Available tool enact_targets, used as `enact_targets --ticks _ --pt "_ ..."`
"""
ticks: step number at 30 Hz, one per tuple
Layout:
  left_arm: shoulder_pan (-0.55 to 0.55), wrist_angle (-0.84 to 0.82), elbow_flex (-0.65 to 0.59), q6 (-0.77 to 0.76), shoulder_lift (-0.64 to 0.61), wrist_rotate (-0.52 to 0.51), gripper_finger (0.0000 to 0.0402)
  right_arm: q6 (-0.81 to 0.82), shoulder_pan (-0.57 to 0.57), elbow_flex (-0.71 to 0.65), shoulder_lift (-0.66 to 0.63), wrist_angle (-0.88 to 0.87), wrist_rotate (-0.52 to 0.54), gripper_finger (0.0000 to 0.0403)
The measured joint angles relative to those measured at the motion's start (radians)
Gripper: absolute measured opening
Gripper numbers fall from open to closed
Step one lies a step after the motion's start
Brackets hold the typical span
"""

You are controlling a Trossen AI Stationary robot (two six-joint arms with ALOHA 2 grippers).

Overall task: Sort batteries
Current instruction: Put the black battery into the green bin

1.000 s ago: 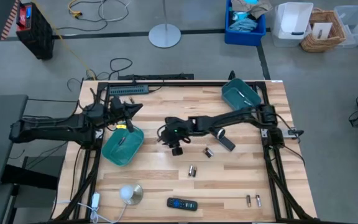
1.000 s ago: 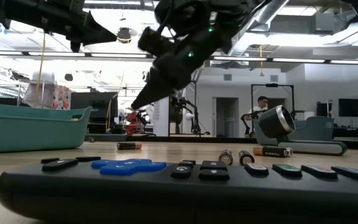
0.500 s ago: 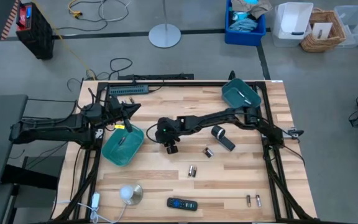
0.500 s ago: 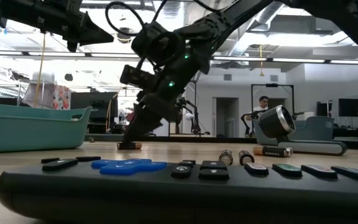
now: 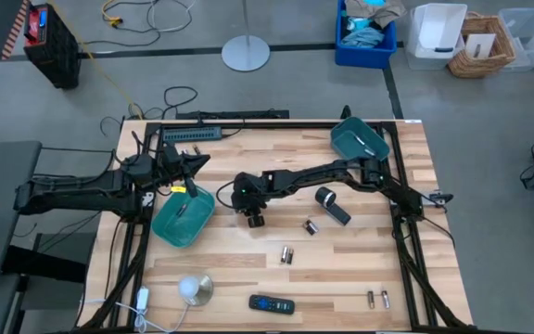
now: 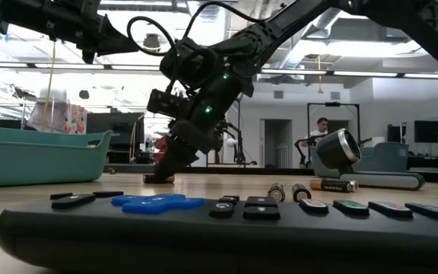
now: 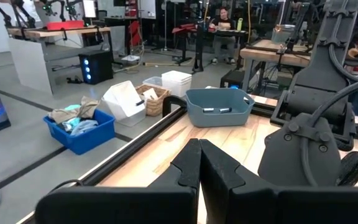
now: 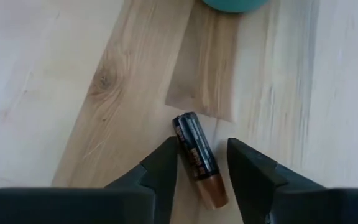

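Right wrist: open right gripper (image 8: 202, 163) straddles battery (image 8: 199, 158).

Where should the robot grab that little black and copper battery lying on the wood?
Probably across the middle of the black-and-copper cylindrical battery, coming straight down from above. It lies flat on the wooden table, its round sides free, and the right gripper already has one open finger on each side.

Bare wood (image 8: 61, 93) around battery (image 8: 199, 159)
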Motion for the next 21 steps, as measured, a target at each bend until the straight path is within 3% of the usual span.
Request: enact_targets --ticks 13,21 --pt "0.0 0.0 0.0 0.0 0.0 0.0 0.0 0.011 0.026 0.0 0.0 -0.023 0.011 0.0062" --pt "0.0 0.0 0.0 0.0 0.0 0.0 0.0 0.034 0.034 -0.002 -0.002 -0.021 0.014 0.0048"
